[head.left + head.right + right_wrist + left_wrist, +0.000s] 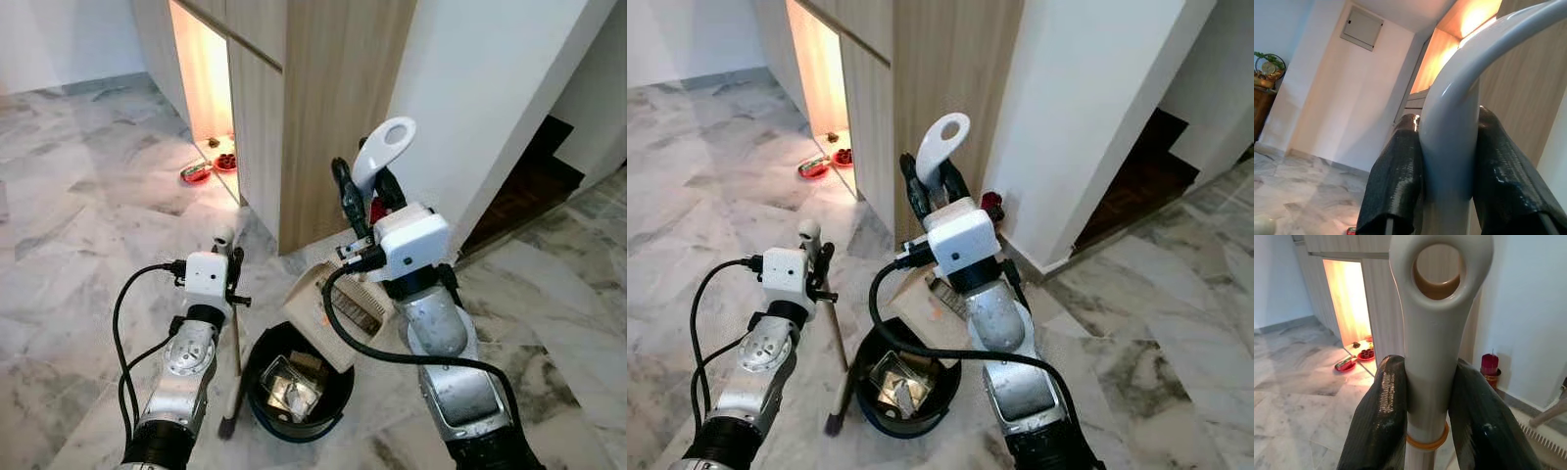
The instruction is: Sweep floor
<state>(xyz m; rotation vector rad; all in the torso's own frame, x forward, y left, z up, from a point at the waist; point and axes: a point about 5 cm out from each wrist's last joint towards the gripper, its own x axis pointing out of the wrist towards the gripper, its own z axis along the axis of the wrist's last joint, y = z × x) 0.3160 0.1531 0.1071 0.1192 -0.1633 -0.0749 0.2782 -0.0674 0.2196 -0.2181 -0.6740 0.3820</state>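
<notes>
Right, both arms busy here. Right gripper [364,203], centre of the frame in the head view, has its jaws clamped on the white loop handle [384,149] of the dustpan [331,311]; the wrist cam shows the black fingers [1396,176] pressed on either side of that curved handle. Pan hangs below the gripper, mouth tipped down twd the black bin [297,382] at bottom centre, pan lip at or just over the bin rim. Bin already has debris in it, looks like paper/foil scraps.

Left gripper [234,262], lower left of centre, jaws closed round the broom handle [1434,347], just under its hanging eye & above an orange ring. Broom shaft [236,343] runs near vertical down from the jaws, brush end [228,423] on the marble floor [78,215], just beside the bin's left wall.

Key relation: pan's long axis slopes from the handle at top down-left to the mouth over the bin, so the bin lies below and left of the right gripper. Right arm is the nearer one for tipping. My read: emptying step, more tilt needed to clear the pan. Risk: bits spilling past the rim.

Background: wooden cabinet [313,117], lit niche upper left w/ red dishes [209,168].
</notes>
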